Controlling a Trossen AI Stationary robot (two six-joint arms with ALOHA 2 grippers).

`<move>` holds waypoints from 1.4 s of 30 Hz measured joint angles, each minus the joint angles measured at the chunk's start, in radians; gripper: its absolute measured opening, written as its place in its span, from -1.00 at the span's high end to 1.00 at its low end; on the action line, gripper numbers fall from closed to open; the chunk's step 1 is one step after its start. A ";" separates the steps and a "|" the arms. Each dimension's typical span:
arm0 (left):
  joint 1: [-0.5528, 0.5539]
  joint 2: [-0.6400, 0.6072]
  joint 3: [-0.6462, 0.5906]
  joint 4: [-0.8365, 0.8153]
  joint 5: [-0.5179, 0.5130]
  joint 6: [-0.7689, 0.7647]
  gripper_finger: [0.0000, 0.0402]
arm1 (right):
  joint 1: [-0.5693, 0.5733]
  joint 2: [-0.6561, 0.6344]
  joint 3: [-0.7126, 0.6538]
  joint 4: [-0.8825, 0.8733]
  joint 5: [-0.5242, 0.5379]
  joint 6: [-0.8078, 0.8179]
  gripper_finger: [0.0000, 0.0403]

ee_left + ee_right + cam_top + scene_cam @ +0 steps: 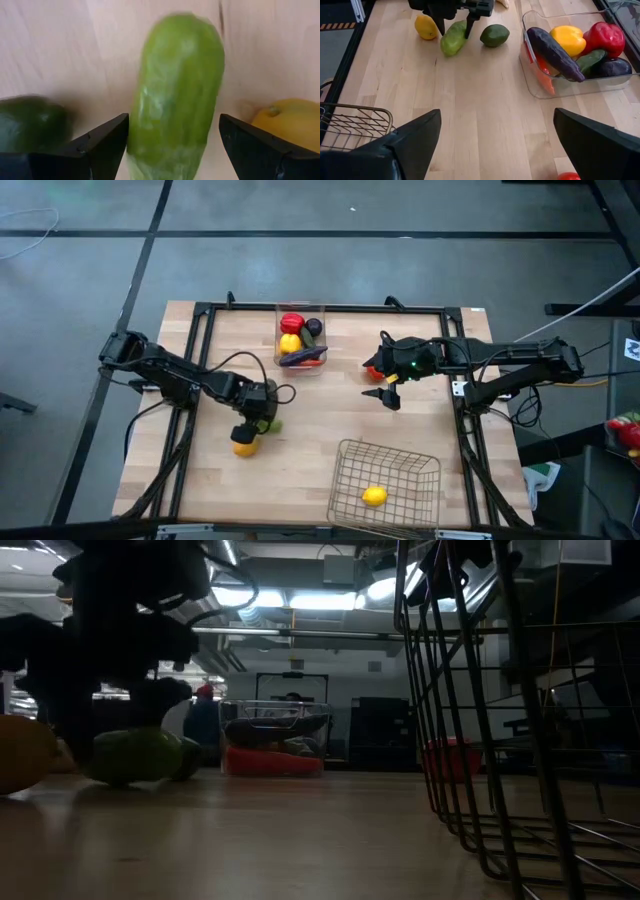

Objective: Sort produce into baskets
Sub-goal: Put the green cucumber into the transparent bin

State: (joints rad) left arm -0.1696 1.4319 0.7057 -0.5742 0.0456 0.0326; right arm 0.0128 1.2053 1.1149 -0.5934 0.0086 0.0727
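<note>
A long light-green vegetable [175, 90] lies on the wooden table. My left gripper [173, 117] is open and points down over it, one finger on each long side, across its length. In the right wrist view this gripper [454, 31] straddles the same vegetable [452, 41]. Beside it lie a yellow fruit [426, 26] and a dark green fruit [494, 35]. My right gripper [497, 114] hangs open above the table's right middle, holding nothing. The clear bin [283, 320] holds red, yellow, purple and green produce. The wire basket [350, 470] holds one yellow fruit [374, 496].
The clear bin stands at the far middle and the wire basket at the near right edge. A small red piece [372, 372] lies under my right arm. Bare wood stretches between the left gripper and the basket. A black frame [200, 315] borders the table.
</note>
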 joint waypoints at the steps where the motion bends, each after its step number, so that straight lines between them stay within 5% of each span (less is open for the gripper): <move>1: 0.000 0.000 -0.009 0.011 -0.002 0.000 -0.52 | 0.000 0.000 0.000 0.000 0.000 0.000 -0.90; 9: 0.000 0.000 -0.052 0.075 -0.031 -0.005 -0.48 | 0.000 0.000 0.000 0.000 0.000 0.000 -0.90; 20: 0.000 0.003 -0.060 0.133 -0.069 -0.033 -0.06 | 0.000 0.000 0.000 0.000 0.000 0.000 -0.90; 42: 0.000 0.002 -0.060 0.604 -0.090 -0.141 -0.12 | 0.000 0.003 0.000 0.021 0.000 -0.024 -0.90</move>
State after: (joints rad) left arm -0.1696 1.4334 0.6460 0.0294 -0.0444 -0.1089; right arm 0.0128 1.2087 1.1152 -0.5722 0.0086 0.0489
